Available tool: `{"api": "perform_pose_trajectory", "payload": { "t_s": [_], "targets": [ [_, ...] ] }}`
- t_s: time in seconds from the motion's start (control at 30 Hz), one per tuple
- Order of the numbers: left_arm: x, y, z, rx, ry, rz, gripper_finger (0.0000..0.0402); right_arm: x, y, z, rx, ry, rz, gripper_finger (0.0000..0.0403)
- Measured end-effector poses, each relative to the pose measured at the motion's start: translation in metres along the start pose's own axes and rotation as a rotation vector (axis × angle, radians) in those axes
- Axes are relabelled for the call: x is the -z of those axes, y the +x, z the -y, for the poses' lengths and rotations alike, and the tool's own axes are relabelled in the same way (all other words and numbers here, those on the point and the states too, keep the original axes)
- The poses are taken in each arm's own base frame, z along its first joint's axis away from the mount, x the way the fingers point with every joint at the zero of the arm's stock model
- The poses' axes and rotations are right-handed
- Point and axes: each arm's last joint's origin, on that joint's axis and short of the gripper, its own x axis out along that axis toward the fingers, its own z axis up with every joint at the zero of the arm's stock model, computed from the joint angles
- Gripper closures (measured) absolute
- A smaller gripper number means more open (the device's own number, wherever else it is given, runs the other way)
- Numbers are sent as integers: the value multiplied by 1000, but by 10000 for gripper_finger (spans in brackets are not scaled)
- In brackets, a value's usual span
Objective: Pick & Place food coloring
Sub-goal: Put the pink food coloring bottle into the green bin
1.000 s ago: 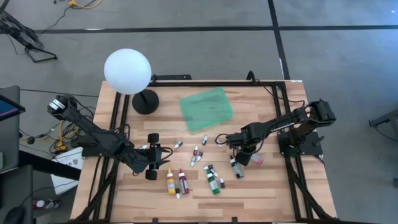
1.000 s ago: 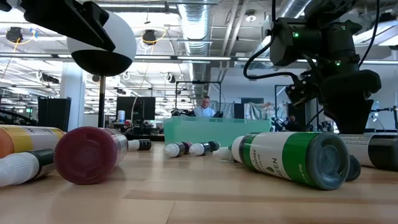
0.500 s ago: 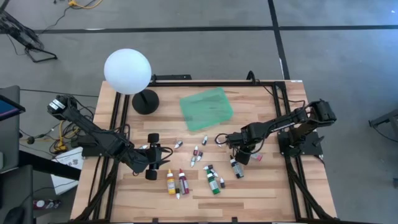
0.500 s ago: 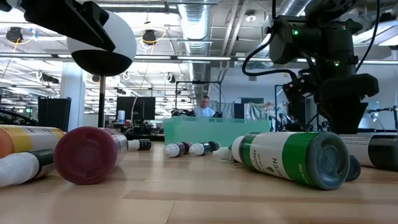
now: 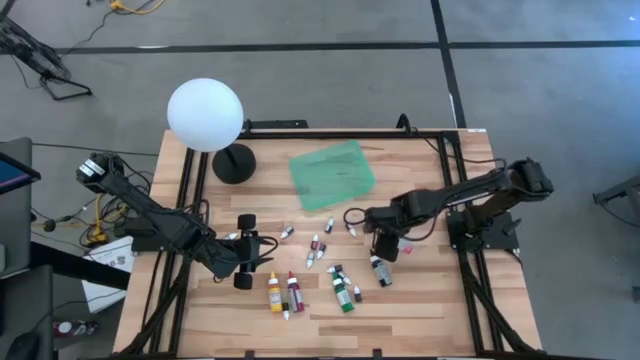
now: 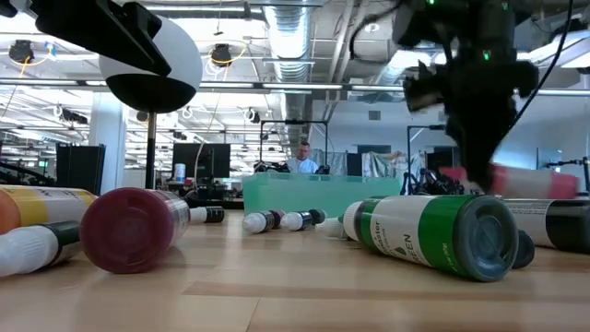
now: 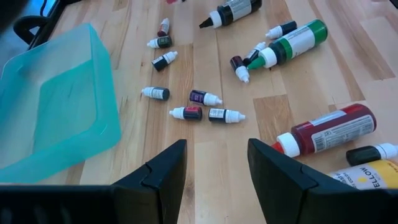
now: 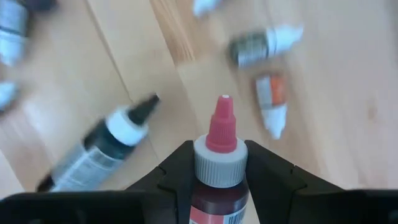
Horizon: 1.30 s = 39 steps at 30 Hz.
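Food coloring bottles lie on their sides on the wooden table: a yellow one (image 5: 273, 292), a red one (image 5: 294, 290), a green one (image 5: 343, 290), a dark one (image 5: 380, 270) and small droppers (image 5: 315, 250). My right gripper (image 5: 388, 243) hangs above the table's right half, shut on a pink bottle (image 6: 521, 182). My left gripper (image 5: 250, 251) waits open over the near left part, just left of the yellow and red bottles. The green tray (image 5: 332, 173) sits farther back. My right gripper pinches the pink bottle between its two fingers (image 8: 177, 171), on the bottle's upper body (image 8: 214, 196) just behind the grey collar. The pink nozzle (image 8: 221, 127) sticks out past the fingers. The bottle is lifted clear of the table and lies about level.
A white globe lamp (image 5: 205, 115) on a black foot stands at the far left of the table. Black rails run along the table's left and right sides. Bare wood shows near the right edge (image 5: 440, 290). A person is far off in the room behind.
My right gripper has risen from the table and shifted slightly toward the table's left, taking the pink bottle with it. The bottle, which lay on the wood beside the dark bottle, now hangs clear above it.
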Motion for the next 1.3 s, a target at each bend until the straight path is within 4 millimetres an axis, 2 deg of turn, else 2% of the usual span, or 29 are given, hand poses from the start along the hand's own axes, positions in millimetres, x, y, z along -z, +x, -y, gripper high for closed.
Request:
{"api": "perform_pose_trajectory", "payload": {
  "t_s": [0.23,0.53,0.73,0.97,1.3],
  "targets": [
    [0,0,0,0,0,0,236,-13,-29,-4,-23,-133,288,284],
    [0,0,0,-2,6,3,236,-35,-48,12,148,-185,570,284],
    [0,0,0,-3,8,2,236,-59,-44,33,232,-108,679,284],
    [0,0,0,-3,8,1,236,-79,-35,64,322,-54,730,284],
    [1,0,0,-4,11,-4,236,-86,-38,104,363,-5,744,284]
  ]
}}
